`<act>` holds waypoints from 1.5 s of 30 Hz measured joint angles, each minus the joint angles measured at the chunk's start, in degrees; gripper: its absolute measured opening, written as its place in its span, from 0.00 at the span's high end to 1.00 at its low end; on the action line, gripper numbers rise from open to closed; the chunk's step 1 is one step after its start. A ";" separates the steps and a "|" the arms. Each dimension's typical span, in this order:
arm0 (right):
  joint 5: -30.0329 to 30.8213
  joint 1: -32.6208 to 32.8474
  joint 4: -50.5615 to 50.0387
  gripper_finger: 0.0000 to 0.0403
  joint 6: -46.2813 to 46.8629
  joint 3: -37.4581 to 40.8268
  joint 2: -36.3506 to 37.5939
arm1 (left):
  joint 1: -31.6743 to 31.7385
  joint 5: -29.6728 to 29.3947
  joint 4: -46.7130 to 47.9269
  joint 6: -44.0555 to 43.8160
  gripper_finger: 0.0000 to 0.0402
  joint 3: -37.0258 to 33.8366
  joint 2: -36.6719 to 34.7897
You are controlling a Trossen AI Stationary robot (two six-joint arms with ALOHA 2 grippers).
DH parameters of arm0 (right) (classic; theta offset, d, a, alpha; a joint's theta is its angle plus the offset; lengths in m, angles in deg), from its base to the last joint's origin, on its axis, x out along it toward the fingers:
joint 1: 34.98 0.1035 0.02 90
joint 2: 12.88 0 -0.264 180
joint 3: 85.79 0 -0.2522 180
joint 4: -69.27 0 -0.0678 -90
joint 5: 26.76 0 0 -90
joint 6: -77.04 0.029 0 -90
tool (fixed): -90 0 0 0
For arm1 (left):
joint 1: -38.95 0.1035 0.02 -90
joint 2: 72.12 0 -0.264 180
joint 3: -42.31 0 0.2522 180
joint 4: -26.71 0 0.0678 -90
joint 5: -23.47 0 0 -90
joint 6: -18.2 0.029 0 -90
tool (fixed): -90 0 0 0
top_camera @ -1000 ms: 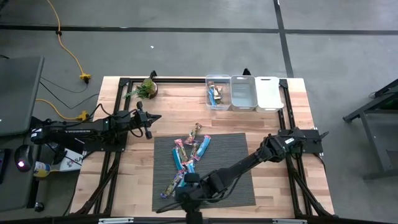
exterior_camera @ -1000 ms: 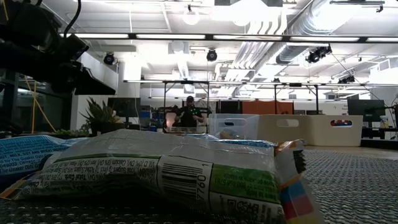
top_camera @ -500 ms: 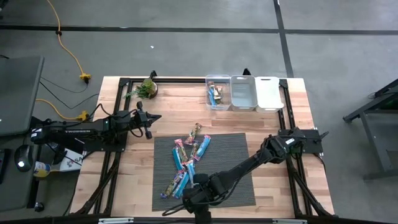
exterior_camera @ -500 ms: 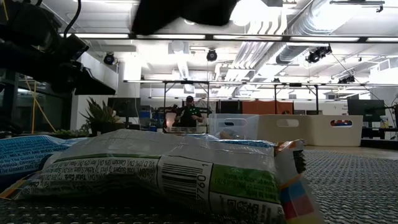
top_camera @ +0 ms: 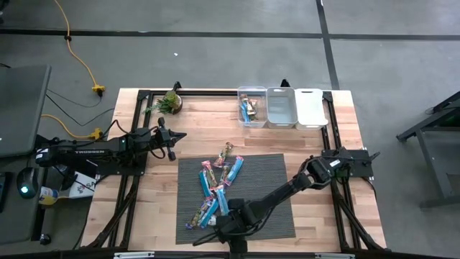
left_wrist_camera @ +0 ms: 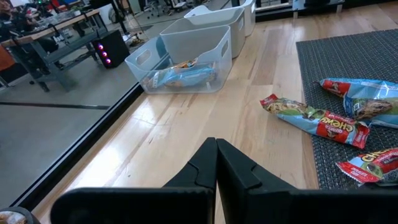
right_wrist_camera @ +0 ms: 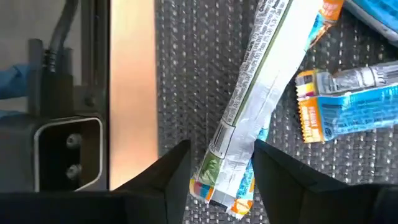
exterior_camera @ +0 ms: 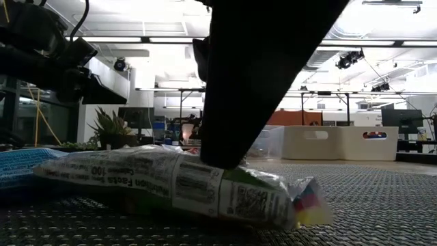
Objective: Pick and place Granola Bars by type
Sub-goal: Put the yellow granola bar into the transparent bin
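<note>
Several granola bars in light blue, red and green wrappers lie in a loose pile on a dark woven mat. My right gripper is down at the pile's near end, over a green-and-white bar that lies flat on the mat. Beside it lies a light blue bar. My left gripper waits shut over the bare wood left of the mat. More bars lie in the clear bin. My right gripper is over one end of the green-and-white bar, not yet closed on it, with the two fingers part open. The fingers come from above, pointing down. The bar lies on the mat, its long body stretching away from the fingers.
Three bins stand in a row at the table's far edge: the clear one with bars, a grey one and a white one. A small potted plant sits at the far left. The mat's right half is bare.
My right gripper has come down from above the pile onto the green-and-white bar's end. The bar has rolled and shifted a little on the mat, showing another face of its wrapper, with its near end lower than before.
</note>
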 joint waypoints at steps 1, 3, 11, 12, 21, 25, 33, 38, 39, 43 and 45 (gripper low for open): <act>0.77 -0.04 0.09 0.62 -0.06 0.00 0.00 | 0.00 0.00 0.02 0.00 1.00 0.00 -0.02; 2.68 -0.01 0.03 0.62 -0.26 0.00 0.00 | 0.01 0.01 0.00 0.00 1.00 0.00 -0.02; 3.87 -0.08 1.67 0.62 -1.66 0.00 0.00 | 0.01 0.02 0.00 0.00 1.00 0.00 -0.01; 3.84 -0.07 1.65 0.62 -1.68 0.00 0.00 | 0.00 0.02 0.00 0.00 1.00 0.00 -0.02; 0.59 -0.06 7.60 0.47 -1.07 5.02 0.02 | 0.00 0.02 0.02 0.00 1.00 0.00 -0.02; 0.84 0.10 9.02 0.42 -0.09 6.79 0.35 | 0.00 0.02 0.02 0.00 1.00 0.00 -0.02; 8.73 1.42 9.30 0.46 -0.29 8.04 0.35 | 0.01 0.02 0.00 0.00 1.00 0.00 -0.02; 10.26 1.60 9.20 0.51 -0.13 8.11 0.26 | 0.00 0.02 0.00 0.00 1.00 0.00 -0.02; 10.35 1.60 9.18 0.52 -0.11 8.11 0.25 | 0.02 0.02 0.00 0.00 1.00 0.00 -0.02; 11.41 1.60 9.12 0.56 1.11 8.15 0.19 | 0.01 0.02 0.00 0.00 1.00 0.00 -0.01; 11.36 1.58 9.08 0.59 1.73 8.15 0.17 | 0.01 0.02 0.00 0.00 1.00 0.00 -0.02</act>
